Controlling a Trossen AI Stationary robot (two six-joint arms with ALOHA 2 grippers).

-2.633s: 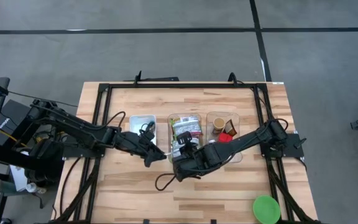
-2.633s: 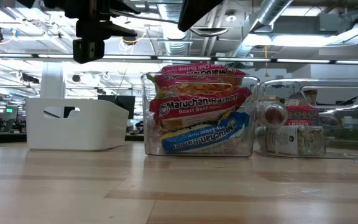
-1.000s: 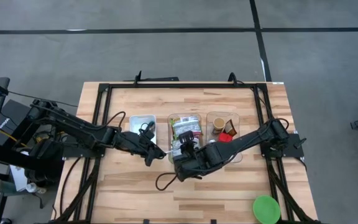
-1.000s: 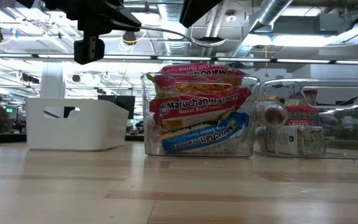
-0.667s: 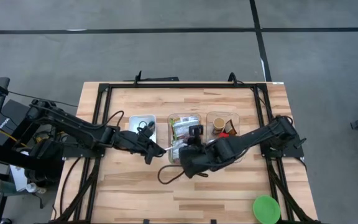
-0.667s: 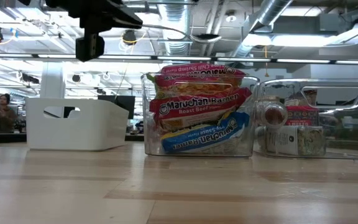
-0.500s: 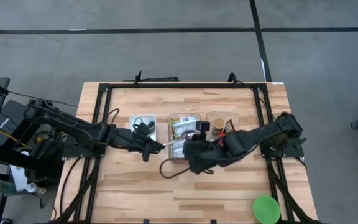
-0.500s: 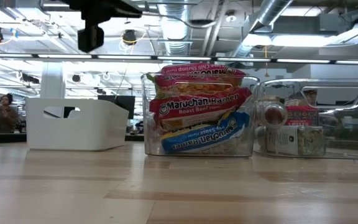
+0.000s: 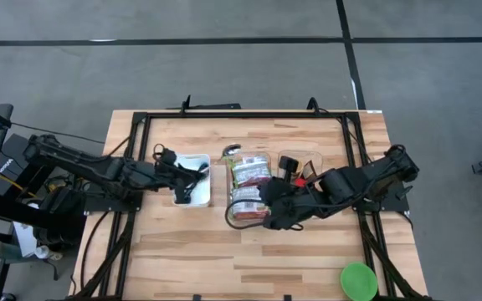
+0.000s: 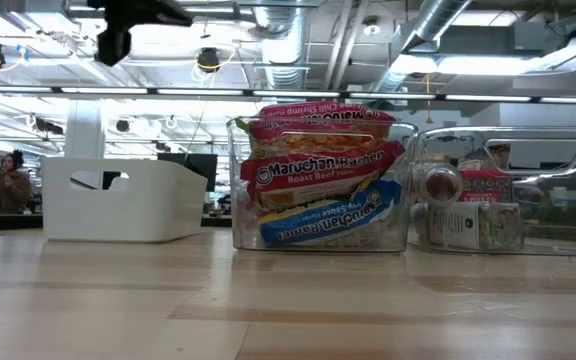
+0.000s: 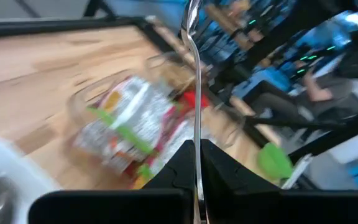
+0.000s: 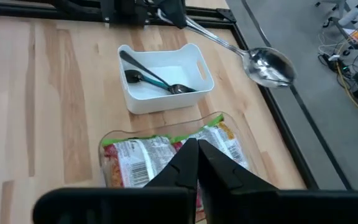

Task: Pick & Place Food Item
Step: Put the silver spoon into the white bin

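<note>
Ramen packets [image 9: 249, 176] lie stacked in the clear middle bin [image 10: 318, 240]. My right gripper [image 12: 194, 144] hovers shut and empty above the packets [image 12: 145, 163]; in the high view it [image 9: 262, 205] is over the bin's near half. My left gripper [image 9: 197, 167] is over the white bin [image 9: 192, 191], shut on a metal spoon [image 9: 224, 153]. The spoon's bowl [image 12: 269, 65] sticks out over the far end of the ramen bin. In the low view only part of the left arm [image 10: 118, 30] shows, at the top left. My left gripper pinches the spoon's handle [image 11: 196, 127] near its free end between its two fingers. They come roughly level from the table's left and lie along the handle. The spoon is lifted clear and points out past the fingertips, its bowl [image 11: 191, 9] farthest away.
The white bin [image 12: 166, 93] holds dark utensils [image 12: 151, 78]. A clear bin with jars and small packs [image 10: 488, 205] stands to the right of the ramen bin. A green round thing [image 9: 358, 280] sits near the table's near right corner. A black frame [image 9: 241, 115] edges the table.
My right gripper has shut on nothing, risen and drawn back toward the table's right, rolling as it went. My left gripper has carried the spoon up and toward the far left, from beside the ramen bin's near end to above the white bin.
</note>
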